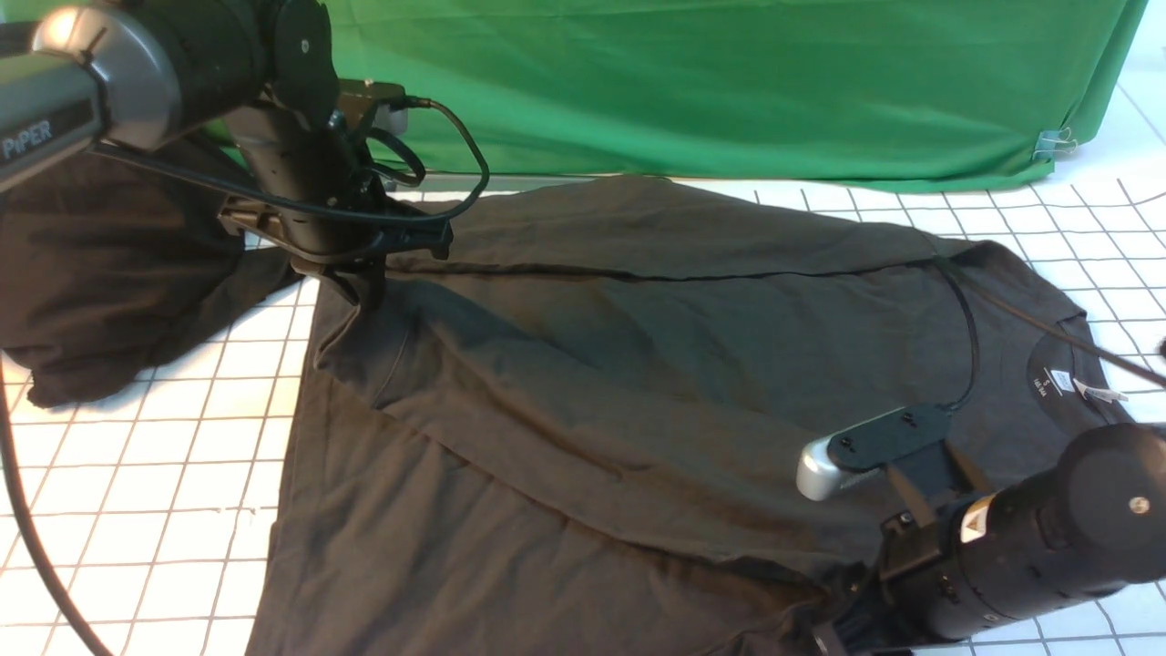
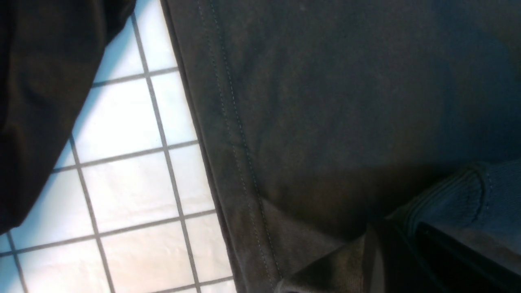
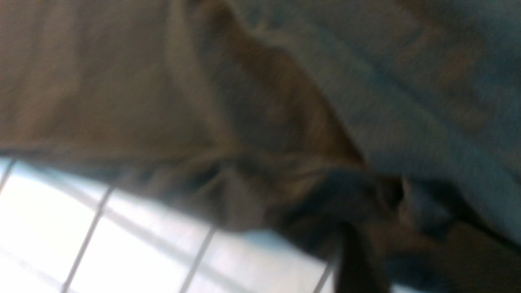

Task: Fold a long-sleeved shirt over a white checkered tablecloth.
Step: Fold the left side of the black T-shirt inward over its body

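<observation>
A black garment (image 1: 100,273) lies heaped at the far left on the tablecloth (image 1: 137,474). Just beside it, the left tool (image 1: 364,296) holds up the shirt (image 1: 592,383) at its far left corner. It is closed, with fabric pinched at its tip. The shirt lies spread across the middle of the tabletop, dark brownish-black and creased. One side is folded over along a long straight edge, and the white neck label (image 1: 1061,378) sits at the far right. The right tool (image 1: 838,627) is at the shirt's near edge, right of centre; I cannot tell whether it is open or closed. Only the left wrist view shows a double-stitched hem (image 2: 240,142) and a ribbed cuff (image 2: 460,195) by the tool. The right wrist view is blurred and shows only the bunched shirt edge over the squares.
</observation>
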Tool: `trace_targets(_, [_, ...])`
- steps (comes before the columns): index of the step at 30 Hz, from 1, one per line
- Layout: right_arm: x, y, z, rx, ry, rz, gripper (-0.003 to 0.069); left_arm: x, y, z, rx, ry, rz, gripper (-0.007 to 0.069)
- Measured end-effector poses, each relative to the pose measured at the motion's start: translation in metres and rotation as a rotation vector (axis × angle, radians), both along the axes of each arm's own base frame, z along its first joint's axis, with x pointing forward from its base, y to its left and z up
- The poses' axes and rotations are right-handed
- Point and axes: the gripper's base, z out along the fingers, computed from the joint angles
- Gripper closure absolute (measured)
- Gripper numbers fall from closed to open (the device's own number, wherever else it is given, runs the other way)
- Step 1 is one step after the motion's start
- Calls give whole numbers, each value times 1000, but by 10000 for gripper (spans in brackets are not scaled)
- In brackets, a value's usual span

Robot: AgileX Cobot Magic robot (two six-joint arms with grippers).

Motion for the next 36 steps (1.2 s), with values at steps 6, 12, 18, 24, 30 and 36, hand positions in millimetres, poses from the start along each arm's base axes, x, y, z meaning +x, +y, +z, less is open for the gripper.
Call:
trace_targets(6, [10,2,-13,-6,-22,-35,333,1,0,0,-2,-8,-2,610])
trace_targets(12, [11,2,-13,-18,-44,-2,589,1,0,0,1,-11,-8,610])
trace_targets(18, [-2,0,0,-13,15,34,641,0,0,0,13,3,-30,610])
trace_targets(24, [-18,-4,16,-8,79,74,642,-1,0,0,14,11,-30,610])
trace_targets(30, [-31,-9,23,-11,134,96,644,-4,1,-1,21,40,-28,610])
trace_targets(36, [-44,-16,13,-25,172,77,645,-4,1,-1,25,46,-34,610])
